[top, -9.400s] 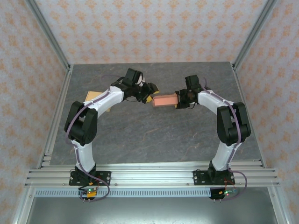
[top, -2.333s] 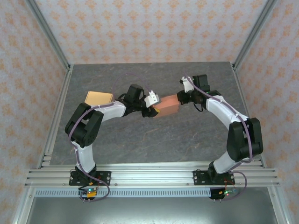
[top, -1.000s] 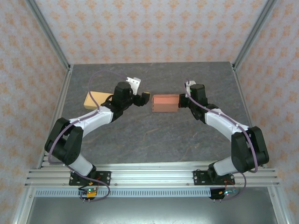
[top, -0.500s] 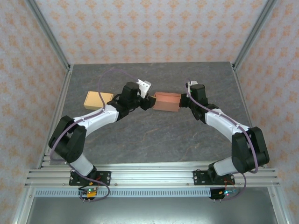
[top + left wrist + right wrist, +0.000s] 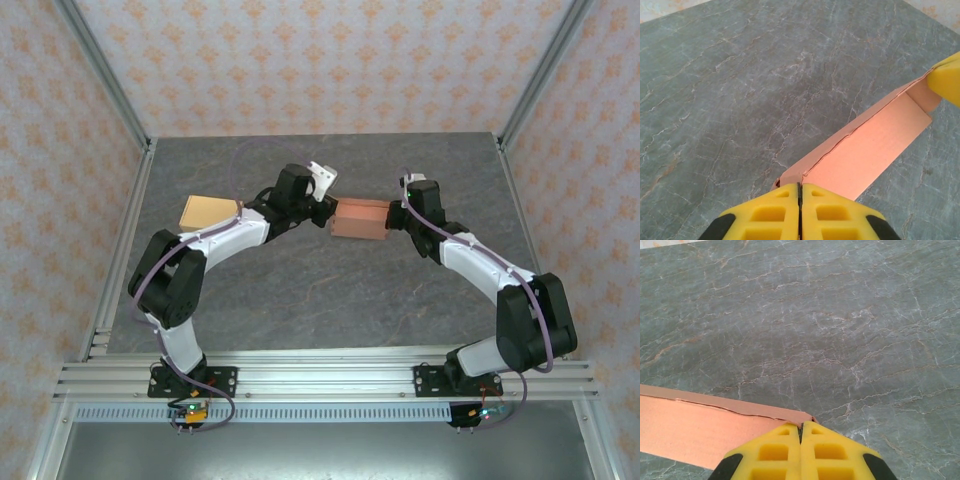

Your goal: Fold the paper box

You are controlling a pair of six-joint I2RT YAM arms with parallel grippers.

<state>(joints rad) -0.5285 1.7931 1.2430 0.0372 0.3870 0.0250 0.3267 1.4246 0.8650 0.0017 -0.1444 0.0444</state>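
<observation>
Table (image 5: 300, 300): grey, marbled, walled by patterned panels (image 5: 320, 60) at 9, 12 and 3 o'clock; aluminium rail (image 5: 320, 378) along the 6 o'clock edge carries both arm bases.

Left arm (image 5: 215, 240): rises from its base, bends, then reaches toward 2 o'clock to the table's middle; right arm (image 5: 480, 265): mirrors it, reaching toward 10 o'clock.

Paper box (image 5: 360, 218): salmon-pink card, partly formed, long axis running 9 to 3 o'clock; sits a little toward 12 o'clock from the table's centre, spanning the gap between the two grippers; left wrist view shows one long panel (image 5: 870, 150) folded up along a crease, open at the top; cannot tell whether the underside rests on the table or hangs just above it.

Tan box (image 5: 208, 212): flat on the table at 9 o'clock of the paper box, well apart from it, beside the left arm.

Left gripper (image 5: 328, 213): at the paper box's 9 o'clock end; yellow fingers (image 5: 765, 215) pressed together, card edge pinched at their seam.

Right gripper (image 5: 392, 218): at the 3 o'clock end; yellow fingers (image 5: 775, 452) likewise together, clamped on the box's corner edge; one of its fingers also shows at the far end in the left wrist view.
</observation>
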